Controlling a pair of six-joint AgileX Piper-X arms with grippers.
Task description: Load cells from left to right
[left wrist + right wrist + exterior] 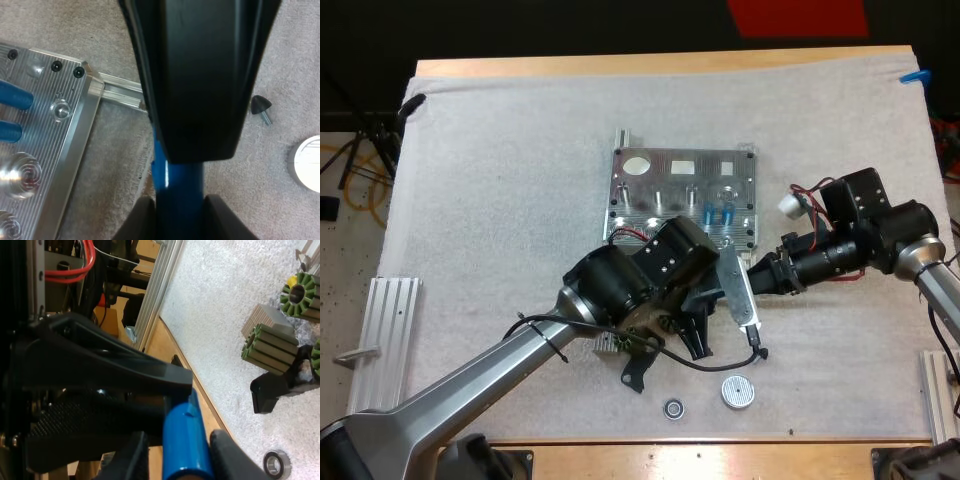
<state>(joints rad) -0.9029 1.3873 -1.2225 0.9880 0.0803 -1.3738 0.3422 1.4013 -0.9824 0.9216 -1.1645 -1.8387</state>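
Beside the fixture (680, 190), left hand (181, 205) and right hand (182, 442) both clamp the same blue cylinder (186, 425).

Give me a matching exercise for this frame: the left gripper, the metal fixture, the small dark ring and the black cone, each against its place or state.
Things:
1. left gripper
2. metal fixture
3. small dark ring
4. black cone

Place or state:
A. two blue cylinders lie in it
B. a screw sticks out of it
C. shut on a blue cylinder
D. on the mat beside a round white disc

Pairs: 1-C, 2-A, 3-D, 4-B.
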